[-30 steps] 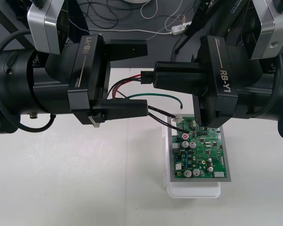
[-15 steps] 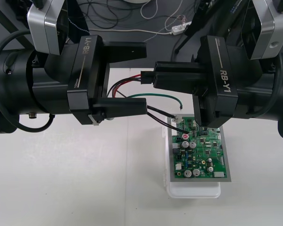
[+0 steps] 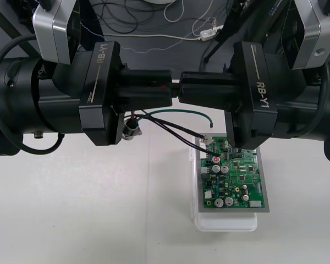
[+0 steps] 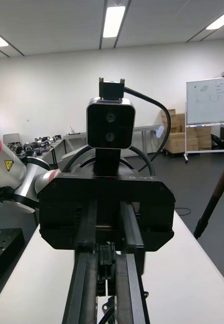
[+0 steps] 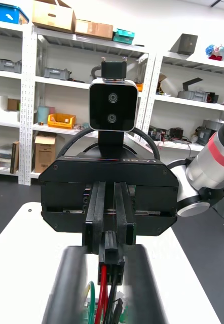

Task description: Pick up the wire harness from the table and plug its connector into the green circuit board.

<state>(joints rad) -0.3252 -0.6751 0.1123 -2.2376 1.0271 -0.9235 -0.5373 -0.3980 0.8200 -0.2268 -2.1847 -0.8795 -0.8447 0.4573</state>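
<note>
Above the bench (image 3: 71, 209), just beyond the far end of the green circuit board (image 3: 234, 179) on its white base (image 3: 225, 223), the two arms meet tip to tip in the front view. The right pincer (image 3: 182, 91) is clamped on the black plug (image 5: 110, 250) of the wire harness (image 3: 181, 111), which the left wrist view shows pinched between its two fingers, with red and black wires trailing from it. The left pincer (image 3: 165, 88) is closing on the plug too, its fingers (image 5: 66, 288) drawing in on either side of it. The round metal socket (image 3: 131, 130) hangs below the left pincer, clear of the bench. The green wire arcs and the black wires slope down toward the board's far edge; the plug is held in the air, not in the board.
</note>
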